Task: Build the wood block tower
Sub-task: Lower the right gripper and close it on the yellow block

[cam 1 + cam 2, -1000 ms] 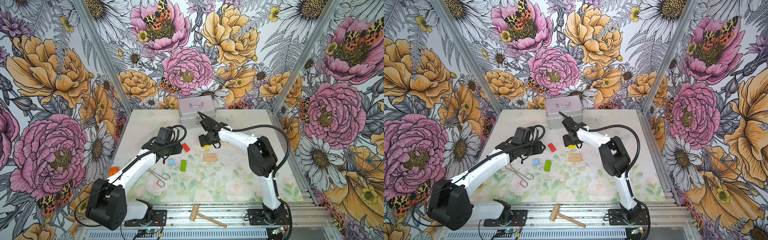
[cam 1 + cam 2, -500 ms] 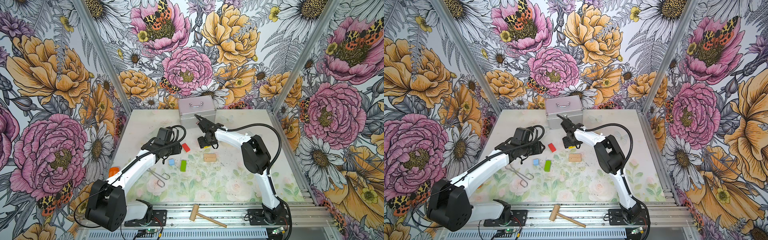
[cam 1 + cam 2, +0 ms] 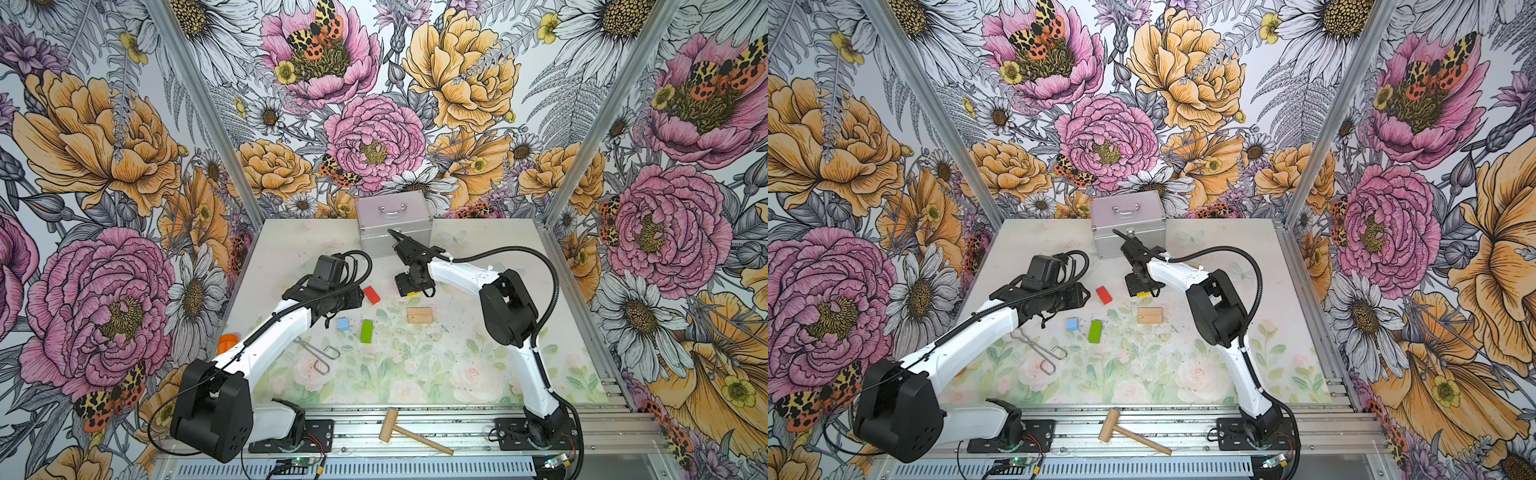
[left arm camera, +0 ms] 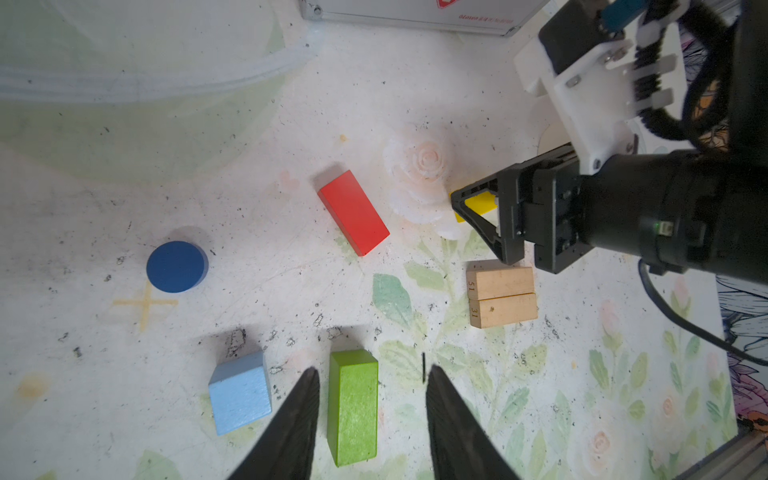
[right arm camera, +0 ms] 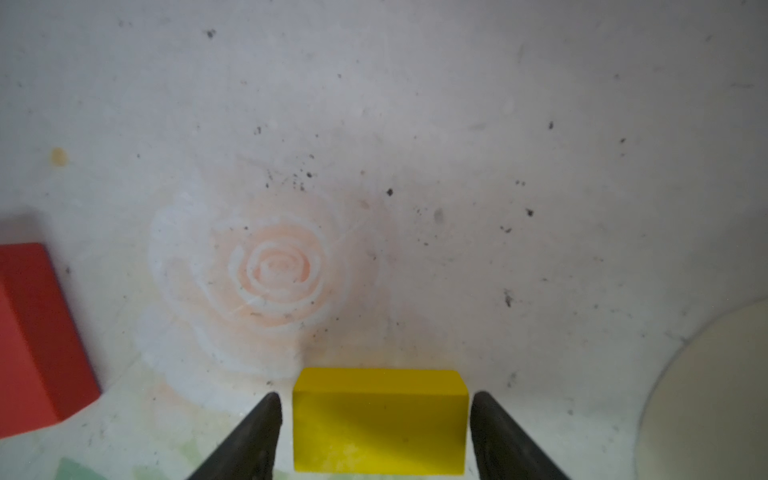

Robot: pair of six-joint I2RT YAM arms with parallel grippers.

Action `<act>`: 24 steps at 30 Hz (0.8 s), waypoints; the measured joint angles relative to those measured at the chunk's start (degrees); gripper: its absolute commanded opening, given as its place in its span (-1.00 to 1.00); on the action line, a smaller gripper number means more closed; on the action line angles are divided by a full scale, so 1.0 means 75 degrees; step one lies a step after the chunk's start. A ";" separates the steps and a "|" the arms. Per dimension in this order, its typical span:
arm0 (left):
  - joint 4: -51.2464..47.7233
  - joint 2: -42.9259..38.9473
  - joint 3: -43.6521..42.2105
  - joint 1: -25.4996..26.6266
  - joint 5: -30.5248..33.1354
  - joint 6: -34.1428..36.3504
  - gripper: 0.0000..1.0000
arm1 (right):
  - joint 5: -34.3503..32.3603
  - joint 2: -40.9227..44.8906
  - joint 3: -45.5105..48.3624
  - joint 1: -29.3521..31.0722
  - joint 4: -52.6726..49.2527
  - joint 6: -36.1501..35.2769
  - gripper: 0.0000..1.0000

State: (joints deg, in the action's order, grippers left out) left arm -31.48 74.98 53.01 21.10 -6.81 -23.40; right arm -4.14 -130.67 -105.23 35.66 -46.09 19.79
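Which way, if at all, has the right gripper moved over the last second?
Yes, slightly. In both top views the right gripper has drifted left, toward the red block, judged against the tan bars, which have stayed put.

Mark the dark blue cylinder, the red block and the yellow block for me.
dark blue cylinder (image 4: 176, 266): left wrist view, centre of its round top face.
red block (image 4: 353, 212): left wrist view, middle of its top face.
yellow block (image 5: 379, 432): right wrist view, middle of its large face.

Two tan bars (image 4: 500, 282), five coloured blocks (image 4: 353, 212), one metal case (image 3: 392, 226), one mallet (image 3: 387, 426), one wire tongs (image 3: 311, 348)
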 measured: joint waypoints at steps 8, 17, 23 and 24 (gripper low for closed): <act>0.0000 0.0000 0.0000 -0.0003 0.0000 0.0003 -0.12 | -0.0052 -0.0099 -0.0006 0.0000 -0.0003 0.0003 0.42; 0.0006 -0.0015 -0.0017 -0.0003 0.0000 0.0000 -0.11 | -0.0052 -0.0099 -0.0006 0.0000 -0.0003 0.0009 0.25; 0.0009 -0.0099 -0.0029 -0.0020 -0.0003 0.0003 -0.12 | -0.0052 -0.0099 -0.0006 0.0003 -0.0006 0.0009 -0.03; 0.0015 -0.0099 -0.0029 -0.0032 -0.0003 0.0003 -0.12 | -0.0055 -0.0099 -0.0006 0.0003 -0.0006 0.0009 -0.07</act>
State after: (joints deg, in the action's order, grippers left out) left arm -31.38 74.24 52.80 20.86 -6.83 -23.38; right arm -4.56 -131.41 -105.27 35.68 -46.13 19.86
